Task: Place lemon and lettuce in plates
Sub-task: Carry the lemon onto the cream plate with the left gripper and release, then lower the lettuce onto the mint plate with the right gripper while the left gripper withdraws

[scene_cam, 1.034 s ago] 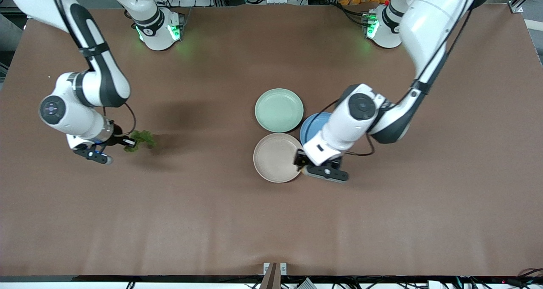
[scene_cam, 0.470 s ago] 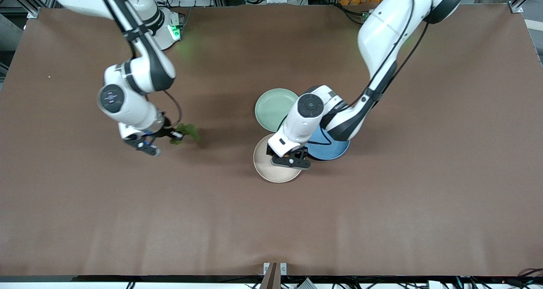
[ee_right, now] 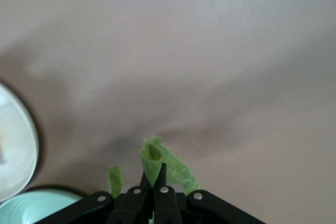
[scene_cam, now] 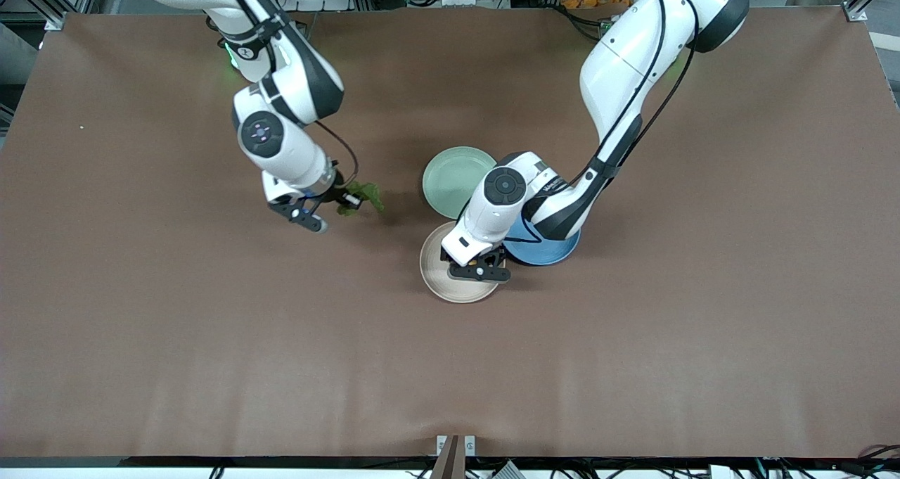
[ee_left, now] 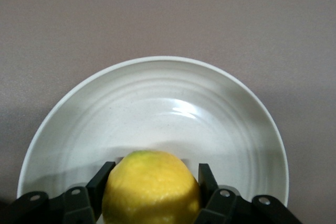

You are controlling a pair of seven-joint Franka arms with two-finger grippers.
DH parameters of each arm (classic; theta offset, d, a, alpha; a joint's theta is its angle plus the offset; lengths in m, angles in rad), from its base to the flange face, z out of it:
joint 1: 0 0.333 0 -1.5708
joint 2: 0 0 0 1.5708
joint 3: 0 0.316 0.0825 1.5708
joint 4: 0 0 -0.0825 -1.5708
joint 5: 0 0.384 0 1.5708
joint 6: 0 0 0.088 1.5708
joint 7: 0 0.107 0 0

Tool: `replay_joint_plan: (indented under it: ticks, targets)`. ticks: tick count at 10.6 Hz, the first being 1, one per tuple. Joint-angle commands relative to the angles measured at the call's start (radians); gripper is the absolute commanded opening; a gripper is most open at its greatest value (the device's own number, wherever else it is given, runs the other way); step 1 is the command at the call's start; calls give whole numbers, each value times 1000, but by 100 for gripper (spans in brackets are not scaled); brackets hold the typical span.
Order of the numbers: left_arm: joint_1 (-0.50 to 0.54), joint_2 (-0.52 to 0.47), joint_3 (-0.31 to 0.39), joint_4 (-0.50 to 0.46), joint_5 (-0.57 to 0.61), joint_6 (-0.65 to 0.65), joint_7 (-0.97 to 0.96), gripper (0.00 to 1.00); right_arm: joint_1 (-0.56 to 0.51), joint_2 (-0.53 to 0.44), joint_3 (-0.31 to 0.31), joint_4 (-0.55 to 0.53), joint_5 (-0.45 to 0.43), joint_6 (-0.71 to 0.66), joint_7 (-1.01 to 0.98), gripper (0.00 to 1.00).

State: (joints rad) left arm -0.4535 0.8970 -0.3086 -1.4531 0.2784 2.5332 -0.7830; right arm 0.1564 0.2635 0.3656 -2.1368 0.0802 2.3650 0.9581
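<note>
My left gripper [scene_cam: 480,266] is shut on the yellow lemon [ee_left: 152,190] and holds it just over the beige-cream plate [scene_cam: 441,280], near the plate's middle. In the left wrist view the plate [ee_left: 157,103] lies under the lemon and the gripper [ee_left: 154,174]. The arm hides the lemon in the front view. My right gripper [scene_cam: 342,200] is shut on the dark green lettuce [scene_cam: 365,196] and holds it above the bare table, beside the mint green plate [scene_cam: 450,175]. In the right wrist view the leaf [ee_right: 160,157] sticks out of the closed gripper [ee_right: 154,176].
A blue plate [scene_cam: 559,248] touches the two other plates and lies partly under the left arm. The right wrist view shows the rims of the beige plate [ee_right: 21,140] and the mint plate [ee_right: 37,205]. The brown table [scene_cam: 633,359] spreads wide all around.
My right arm has carried the lettuce from the right arm's end of the table toward the mint plate. My left gripper has moved with the lemon from the beige plate's edge to over it.
</note>
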Motion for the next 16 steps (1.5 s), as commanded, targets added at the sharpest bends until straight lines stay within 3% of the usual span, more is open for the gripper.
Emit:
replay_joint_plan:
  ticks: [1,5,9,12,13,15,16]
  targets:
    - [-13,5,12,19,-8,1,-27,100,32,66,71,70,15,-6,169,0]
    - [6,-71,12,17,-2,-91,-28,100,121,153,78,161,7,0,275,0]
    - [110,-228,8,13,2,-240,1,100,189,224,78,235,7,11,292,0]
    - [212,-315,3,13,-11,-344,140,100,227,273,78,273,4,11,288,0]
    - [242,-341,2,13,-14,-364,162,100,232,286,79,276,0,11,286,5]
    - [303,-392,2,13,-15,-431,201,100,239,307,85,287,0,11,289,48]
    - [324,-421,2,13,-19,-465,232,100,242,310,94,291,-10,10,288,99]
